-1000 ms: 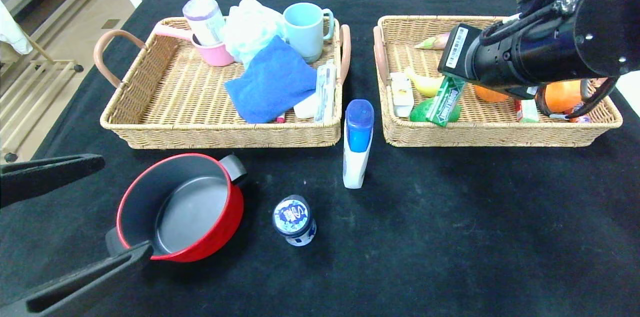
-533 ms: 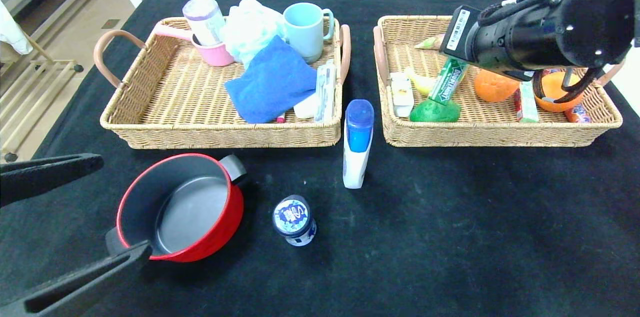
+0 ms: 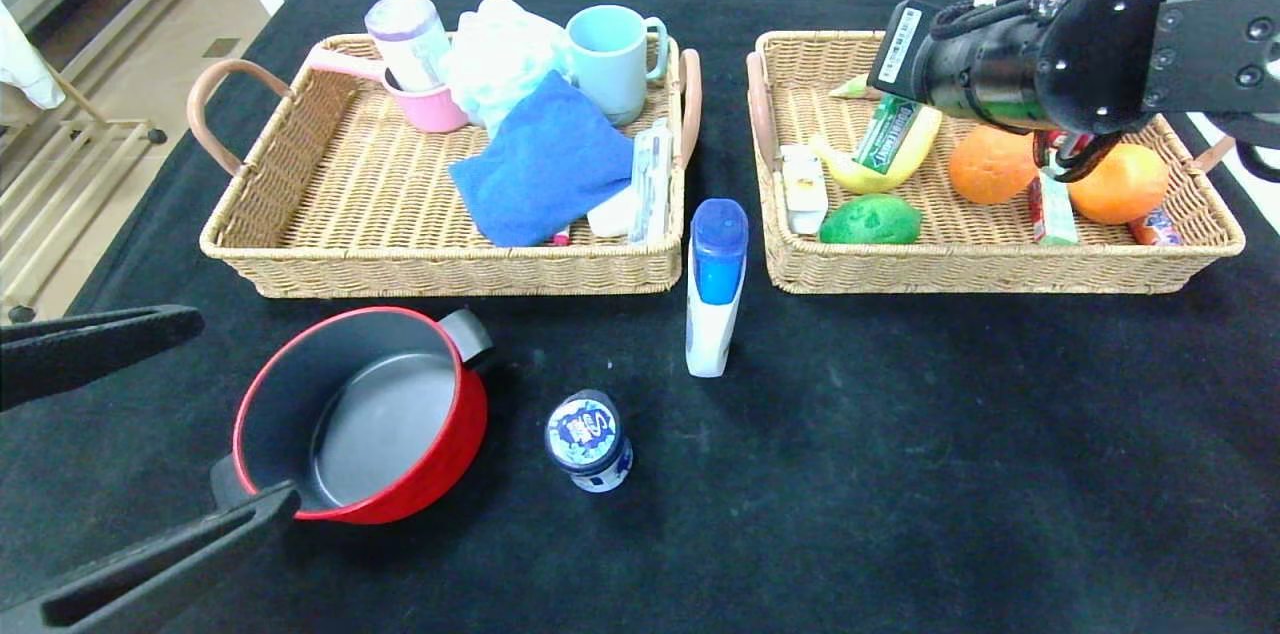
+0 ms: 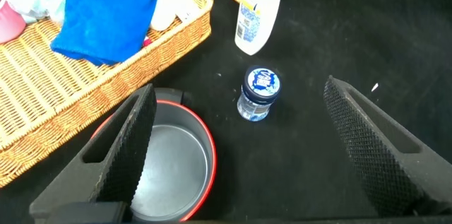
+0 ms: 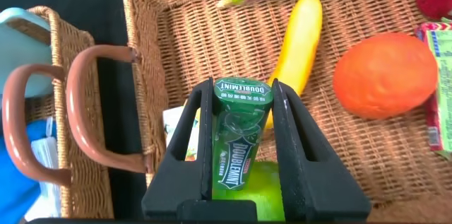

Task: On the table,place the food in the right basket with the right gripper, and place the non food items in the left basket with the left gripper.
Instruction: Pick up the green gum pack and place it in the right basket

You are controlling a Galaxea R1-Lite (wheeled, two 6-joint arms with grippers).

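Note:
My right gripper (image 5: 241,90) is shut on the green gum pack (image 3: 888,136) and holds it over the right basket (image 3: 1000,274), just above the banana (image 3: 850,176). An orange (image 3: 990,164) lies in that basket beside it. On the table (image 3: 900,474) my left gripper (image 3: 248,409) stands open and empty at the front left, one finger on each side of the red pot (image 3: 380,424). The blue-and-white tub (image 3: 588,439) stands right of the pot. A white bottle with a blue cap (image 3: 716,289) stands in front of the gap between the two baskets. The left basket (image 3: 450,274) is at the back left.
The left basket holds a blue cloth (image 3: 545,164), a light-blue mug (image 3: 610,59), a pink cup (image 3: 430,104) and small items. The right basket also holds a green fruit (image 3: 870,219), a second orange (image 3: 1118,182) and small packets. A floor and shelving lie past the table's left edge.
The right arm has carried the gum pack from the basket's front part back and up, over the banana. The left gripper has not moved.

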